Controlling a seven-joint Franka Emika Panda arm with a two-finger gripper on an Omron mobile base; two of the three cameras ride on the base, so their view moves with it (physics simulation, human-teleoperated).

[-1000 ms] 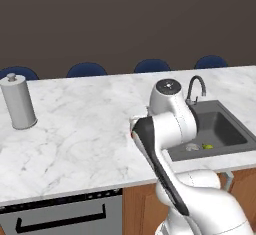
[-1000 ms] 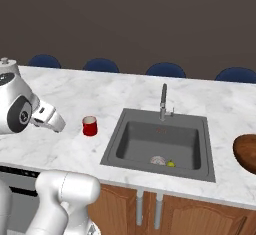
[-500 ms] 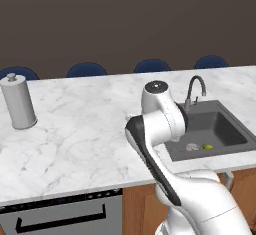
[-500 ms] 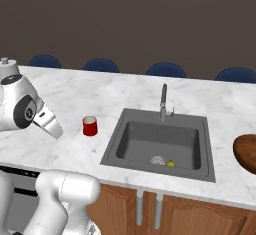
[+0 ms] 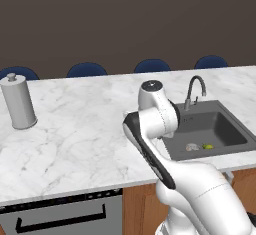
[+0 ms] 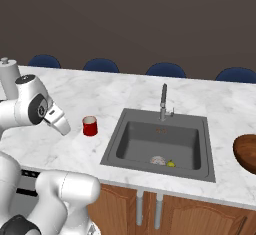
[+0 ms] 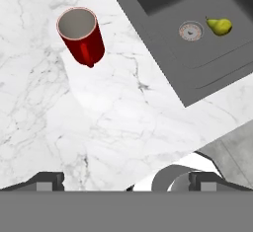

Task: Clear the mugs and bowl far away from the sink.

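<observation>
While the fingers (image 7: 126, 180) hang spread wide with nothing between them, the red mug (image 7: 81, 36) stands upright on the marble counter (image 7: 123, 122) at about 11 o'clock in the hand view, well apart from them. The sink (image 6: 161, 143) lies just beside the mug at 3 o'clock in the right base view. A brown bowl (image 6: 246, 151) sits at the counter's far right edge, beyond the sink.

No legible text, labels or nos. (all surfaces plain).
</observation>
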